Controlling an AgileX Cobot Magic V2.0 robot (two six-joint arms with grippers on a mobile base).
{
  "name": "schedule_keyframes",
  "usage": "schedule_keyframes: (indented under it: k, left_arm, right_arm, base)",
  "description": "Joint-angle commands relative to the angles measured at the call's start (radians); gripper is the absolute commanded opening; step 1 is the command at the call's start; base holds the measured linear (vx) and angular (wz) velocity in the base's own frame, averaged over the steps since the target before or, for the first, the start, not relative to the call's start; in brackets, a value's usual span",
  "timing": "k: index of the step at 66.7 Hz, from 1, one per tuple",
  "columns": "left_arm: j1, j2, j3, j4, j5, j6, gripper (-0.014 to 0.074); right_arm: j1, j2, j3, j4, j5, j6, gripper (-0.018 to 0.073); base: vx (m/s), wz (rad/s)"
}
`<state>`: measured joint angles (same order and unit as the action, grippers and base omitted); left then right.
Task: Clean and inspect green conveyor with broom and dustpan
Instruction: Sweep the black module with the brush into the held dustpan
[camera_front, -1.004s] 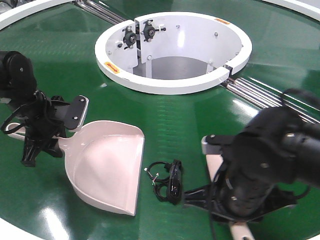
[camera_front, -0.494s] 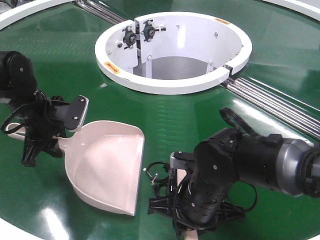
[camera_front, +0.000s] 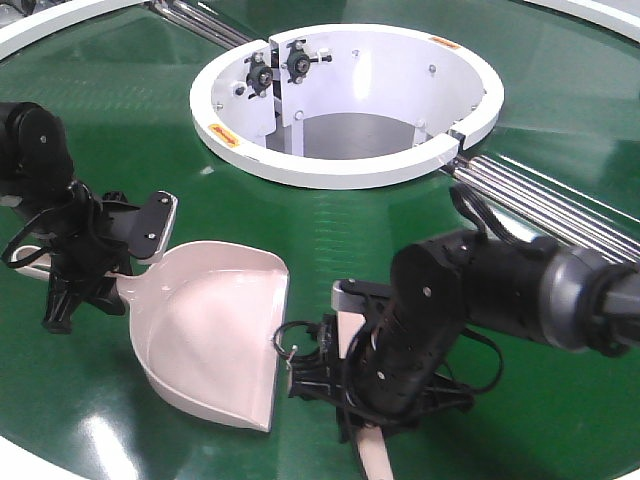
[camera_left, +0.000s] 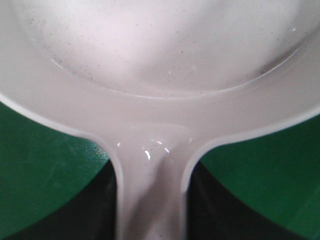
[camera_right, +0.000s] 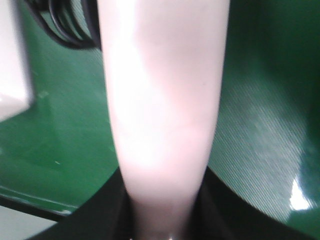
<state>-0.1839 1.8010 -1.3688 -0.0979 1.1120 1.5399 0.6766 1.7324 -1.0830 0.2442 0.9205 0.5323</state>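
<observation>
A pale pink dustpan (camera_front: 215, 340) lies on the green conveyor (camera_front: 120, 130) with its open lip facing right. My left gripper (camera_front: 112, 272) is shut on the dustpan's handle (camera_left: 150, 200); the pan (camera_left: 160, 60) fills the left wrist view. My right gripper (camera_right: 162, 205) is shut on the pale pink broom handle (camera_right: 160, 100), whose end sticks out below the arm (camera_front: 372, 455). The broom head is hidden under the right arm. A tangle of black cable (camera_front: 300, 350) lies at the dustpan's lip, and it also shows in the right wrist view (camera_right: 65, 25).
A white ring housing (camera_front: 345, 165) with a grey well stands at the back centre. Metal rollers (camera_front: 540, 195) run along the belt seam at the right. The belt's front edge shows at the bottom left corner of the view.
My right arm has swung left with the broom, and the black cable tangle has slid left up to the dustpan's lip. The left arm and dustpan have not moved.
</observation>
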Motion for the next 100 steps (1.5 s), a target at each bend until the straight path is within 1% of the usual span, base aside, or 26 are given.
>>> schedule_keyframes:
  k: [1,7,12,18,23,33,41,47,53,63,67,72,81,89,100]
  left_arm:
    - [-0.006,-0.044,-0.026,-0.018,-0.002,0.0,-0.0008]
    - [-0.006,-0.044,-0.026,-0.018,-0.002,0.0,-0.0008]
    - [-0.006,-0.044,-0.026,-0.018,-0.002,0.0,-0.0008]
    - [-0.006,-0.044,-0.026,-0.018,-0.002,0.0,-0.0008]
    - [-0.006,-0.044,-0.026,-0.018,-0.002,0.0,-0.0008]
    - [-0.006,-0.044,-0.026,-0.018,-0.002,0.0,-0.0008]
    - [-0.006,-0.044,-0.026,-0.018,-0.002,0.0,-0.0008]
    - [-0.006,-0.044,-0.026,-0.018,-0.002,0.0,-0.0008]
    - [-0.006,-0.044,-0.026,-0.018,-0.001,0.0,-0.0008]
    - [-0.006,-0.044,-0.026,-0.018,-0.001,0.0,-0.0008]
    - [-0.006,-0.044,-0.026,-0.018,-0.001,0.0,-0.0008]
    - [-0.006,-0.044,-0.026,-0.018,-0.001,0.0,-0.0008]
    - [-0.006,-0.044,-0.026,-0.018,-0.001,0.0,-0.0008]
    - [-0.006,-0.044,-0.026,-0.018,-0.001,0.0,-0.0008]
    - [-0.006,-0.044,-0.026,-0.018,-0.001,0.0,-0.0008]
  right_arm:
    - [-0.005,0.001,-0.086,0.041,0.034,-0.054,-0.0003]
    - [-0.003,0.054,-0.146,0.089,0.076,-0.103,-0.0003]
    - [-0.003,0.098,-0.194,0.149,0.103,-0.152,-0.0003]
    - [0.003,0.136,-0.252,0.23,0.117,-0.216,-0.0003]
    - [0.015,0.158,-0.311,0.272,0.118,-0.265,-0.0003]
    - [0.047,0.182,-0.418,0.282,0.123,-0.284,-0.0003]
    - [0.056,0.185,-0.461,0.275,0.137,-0.284,-0.0003]
    - [0.056,0.184,-0.475,0.239,0.162,-0.262,-0.0003]
    - [0.055,0.173,-0.476,0.15,0.207,-0.217,-0.0002]
    - [0.055,0.142,-0.472,-0.124,0.324,-0.066,-0.0001]
    - [0.055,0.118,-0.472,-0.209,0.353,-0.017,0.0]
    - [0.055,0.078,-0.472,-0.283,0.356,-0.007,0.0001]
    - [0.024,0.007,-0.472,-0.331,0.35,-0.015,0.0002]
    - [-0.041,-0.053,-0.472,-0.337,0.363,-0.049,0.0004]
    - [-0.138,-0.13,-0.472,-0.34,0.365,-0.141,0.0004]
  base:
    - [0.0,0.0]
    - [0.0,0.0]
    - [0.0,0.0]
    - [0.0,0.0]
    - [0.0,0.0]
    - [0.0,0.0]
    - [0.0,0.0]
    - [0.0,0.0]
    - [0.0,0.0]
    - [0.0,0.0]
    - [0.0,0.0]
    - [0.0,0.0]
    - [0.0,0.0]
    - [0.0,0.0]
    - [0.0,0.0]
